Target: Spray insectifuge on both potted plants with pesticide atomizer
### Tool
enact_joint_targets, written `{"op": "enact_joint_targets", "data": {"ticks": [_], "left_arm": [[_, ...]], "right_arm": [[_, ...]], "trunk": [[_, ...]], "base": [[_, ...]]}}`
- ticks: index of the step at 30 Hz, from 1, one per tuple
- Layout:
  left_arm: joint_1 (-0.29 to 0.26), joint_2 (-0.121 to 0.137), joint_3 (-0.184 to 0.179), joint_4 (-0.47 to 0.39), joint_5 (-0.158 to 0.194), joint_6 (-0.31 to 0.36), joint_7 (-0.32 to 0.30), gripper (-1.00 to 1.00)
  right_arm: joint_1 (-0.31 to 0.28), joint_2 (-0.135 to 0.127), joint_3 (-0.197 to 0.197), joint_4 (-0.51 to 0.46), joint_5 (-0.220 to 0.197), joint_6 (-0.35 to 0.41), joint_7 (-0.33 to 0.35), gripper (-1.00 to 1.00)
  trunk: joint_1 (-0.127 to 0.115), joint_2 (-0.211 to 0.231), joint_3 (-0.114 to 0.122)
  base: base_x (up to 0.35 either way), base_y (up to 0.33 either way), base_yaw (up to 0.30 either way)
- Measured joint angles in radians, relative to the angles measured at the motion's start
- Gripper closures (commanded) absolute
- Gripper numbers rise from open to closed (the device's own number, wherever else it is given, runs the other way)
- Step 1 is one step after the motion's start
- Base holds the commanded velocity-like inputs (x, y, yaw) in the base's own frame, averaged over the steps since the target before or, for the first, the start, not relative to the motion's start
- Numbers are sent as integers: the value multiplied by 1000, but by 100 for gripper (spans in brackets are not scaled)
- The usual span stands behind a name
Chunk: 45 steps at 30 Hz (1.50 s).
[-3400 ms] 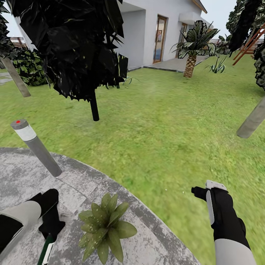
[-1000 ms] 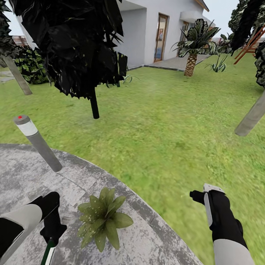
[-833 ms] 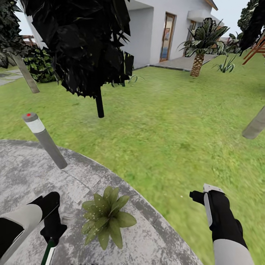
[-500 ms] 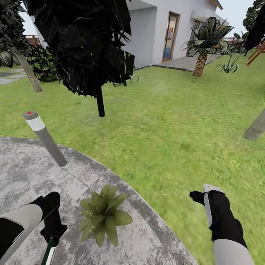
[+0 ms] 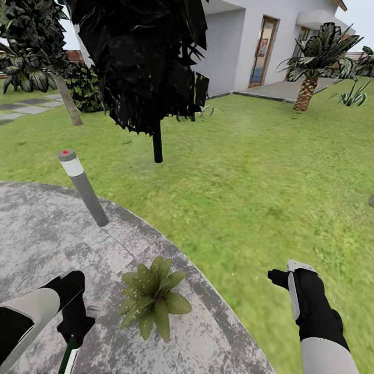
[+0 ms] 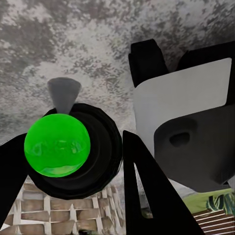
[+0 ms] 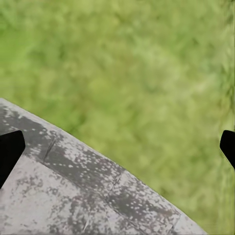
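At about seven o'clock in the head view, the left pincer (image 5: 72,319) is reaching down over the round mottled-grey patio (image 5: 36,244), clenched on the pesticide atomizer (image 5: 66,356), whose dark green body with a white label is showing just below the black fingers. In the left wrist view the atomizer (image 6: 73,147) is sitting between the two black fingers (image 6: 147,196), seen end-on as a dark round body with a bright green disc on it and a small grey cone-shaped piece beside it, the grey paving lying beyond. One potted plant (image 5: 152,296), a rosette of pointed green leaves, is standing on the patio at about six o'clock, just beside the left pincer and near the paved edge; its pot is hidden under the leaves. A grey bollard lamp (image 5: 83,188) with a red dot on top is rising from the patio edge at about ten o'clock. The right pincer (image 5: 283,272) is hanging over the lawn (image 5: 249,171) at about five o'clock, released and holding nothing; in the right wrist view its black fingertips (image 7: 10,149) are standing wide apart over grass and the patio rim. A dark-leaved tree (image 5: 150,67) is standing at twelve o'clock, and a white house (image 5: 249,41) and a palm (image 5: 311,57) at one o'clock.
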Motion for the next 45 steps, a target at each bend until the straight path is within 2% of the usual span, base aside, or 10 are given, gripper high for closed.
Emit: {"op": "enact_joint_targets", "data": {"ticks": [11, 22, 31, 34, 45], "left_arm": [[0, 0, 0, 0, 0, 0, 0, 100], [-1, 0, -3, -2, -3, 1, 1, 100], [-5, -53, -5, -3, -6, 1, 1, 100], [-5, -55, -6, -3, -7, 1, 1, 100], [-5, -54, -10, 0, -9, 1, 1, 100]], "right_arm": [[0, -2, 0, -1, 0, 0, 2, -100], [0, -2, 0, -1, 0, 0, 2, -100], [0, -1, 0, -1, 0, 0, 2, -100], [0, -1, 0, -1, 0, 0, 2, -100], [0, -2, 0, -1, -2, 0, 2, -100]], "trunk": [[0, 0, 0], [0, 0, -4], [0, 0, -5], [0, 0, -5], [0, 0, -3]], "base": [[0, -239, 15], [0, -11, 238], [0, -267, 22], [0, -308, 0], [44, -29, -53]]}}
